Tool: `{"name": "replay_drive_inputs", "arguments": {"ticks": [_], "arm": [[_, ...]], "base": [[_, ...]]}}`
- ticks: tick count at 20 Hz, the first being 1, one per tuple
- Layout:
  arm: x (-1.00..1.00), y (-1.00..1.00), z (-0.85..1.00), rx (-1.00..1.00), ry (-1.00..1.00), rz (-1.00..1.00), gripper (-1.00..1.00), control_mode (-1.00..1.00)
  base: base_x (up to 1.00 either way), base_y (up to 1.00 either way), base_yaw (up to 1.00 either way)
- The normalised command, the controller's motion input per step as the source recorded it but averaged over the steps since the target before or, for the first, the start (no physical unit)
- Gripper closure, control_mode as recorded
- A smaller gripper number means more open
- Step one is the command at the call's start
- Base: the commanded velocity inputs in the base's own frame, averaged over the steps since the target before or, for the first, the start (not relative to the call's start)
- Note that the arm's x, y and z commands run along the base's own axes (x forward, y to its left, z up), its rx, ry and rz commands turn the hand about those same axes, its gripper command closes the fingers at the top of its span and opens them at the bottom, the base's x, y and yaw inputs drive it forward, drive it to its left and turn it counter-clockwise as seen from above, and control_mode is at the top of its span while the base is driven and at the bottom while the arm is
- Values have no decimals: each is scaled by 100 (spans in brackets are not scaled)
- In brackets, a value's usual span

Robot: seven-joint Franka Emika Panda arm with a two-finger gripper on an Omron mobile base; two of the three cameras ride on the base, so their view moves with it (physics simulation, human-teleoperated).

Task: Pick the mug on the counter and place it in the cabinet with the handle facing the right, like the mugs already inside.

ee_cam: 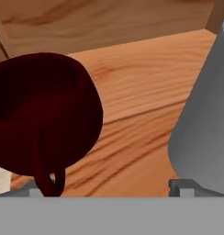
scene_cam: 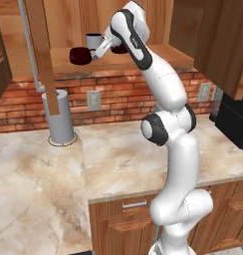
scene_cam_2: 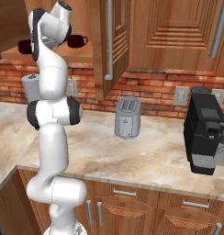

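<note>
I have the arm (scene_cam: 166,94) reaching up into the cabinet (scene_cam: 158,20). The jaws stand wide, released, gripping nothing. The maroon mug (ee_cam: 42,119) sits upright on the shelf board (ee_cam: 146,92), close ahead of the jaws toward the left of the hand view, its handle (ee_cam: 48,176) pointing back at them. The grey mug (ee_cam: 205,128) stands just beside it.
</note>
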Motion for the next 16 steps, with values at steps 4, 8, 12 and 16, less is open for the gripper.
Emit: {"name": "replay_drive_inputs", "arguments": {"ticks": [4,8,12,16], "arm": [[-23,0,-5,4,-12,0,-100,-100],[-60,0,0,0,-15,0,-100,-100],[-71,0,-26,0,-15,0,-100,-100],[-72,0,-62,6,-14,0,-100,-100]], "base": [[0,0,0],[0,0,0],[0,0,0],[0,0,0]]}}
